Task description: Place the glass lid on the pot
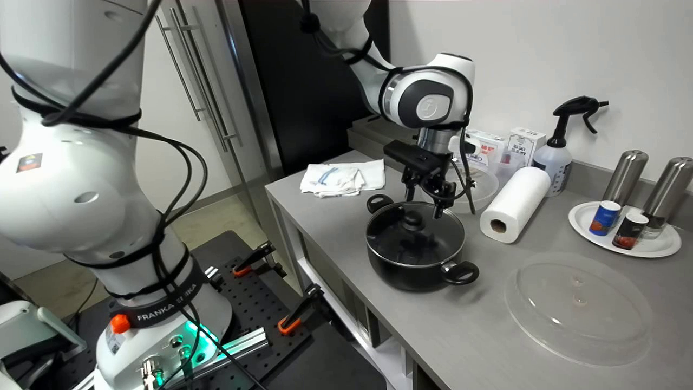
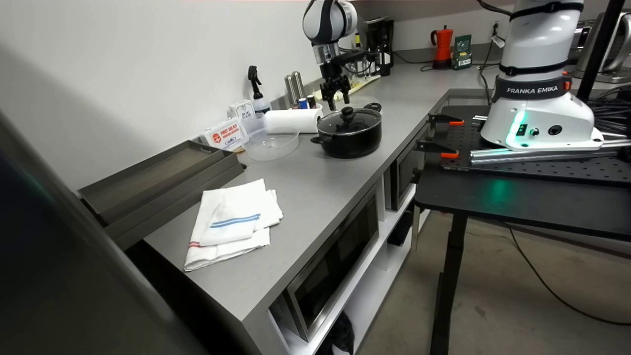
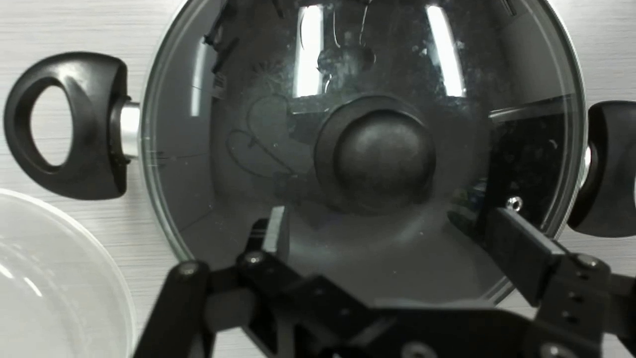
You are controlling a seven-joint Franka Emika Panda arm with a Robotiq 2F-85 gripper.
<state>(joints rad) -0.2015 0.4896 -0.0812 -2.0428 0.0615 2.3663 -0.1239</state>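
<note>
The black pot (image 1: pixel 406 279) stands on the grey counter and also shows in an exterior view (image 2: pixel 352 145). Its side handle (image 3: pixel 94 124) shows in the wrist view. The glass lid (image 1: pixel 392 241) lies on the pot's rim in both exterior views (image 2: pixel 363 124), looking level, dark knob up. In the wrist view the lid (image 3: pixel 377 248) fills the middle, with its knob above the fingertips in the picture. My gripper (image 1: pixel 423 206) is open and empty, above the lid and apart from it. Its fingers are spread wide in the wrist view (image 3: pixel 390 214).
A clear plastic bowl (image 2: pixel 273 145) stands beside the pot. A paper towel roll (image 1: pixel 516 203), spray bottle (image 1: pixel 555 157) and white plate (image 1: pixel 584 208) with jars stand along the wall. A larger clear disc (image 1: pixel 579 309) and folded cloths (image 1: pixel 341 179) lie on the counter.
</note>
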